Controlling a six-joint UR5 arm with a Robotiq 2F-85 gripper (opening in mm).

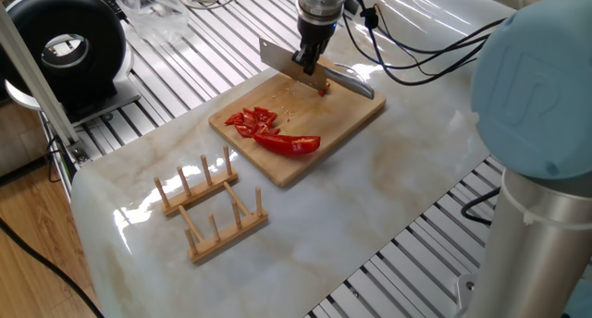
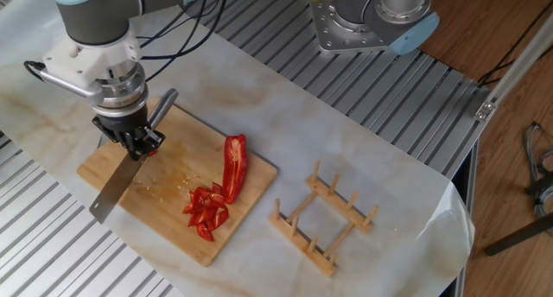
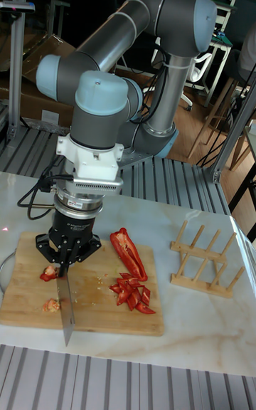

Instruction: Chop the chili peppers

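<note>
Bright red chili peppers [image 2: 233, 163] on a tan wood cutting board [image 2: 251, 202], white marble-veined table [image 2: 346, 142], silver knife [image 2: 111, 190].

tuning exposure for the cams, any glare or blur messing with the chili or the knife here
One fixed view: window glare streaks the marble tabletop, clear of the cutting board; chili half sharp. The other fixed view: even light, knife crisp. Tall fixed view: dim background, chili pieces clear.
</note>
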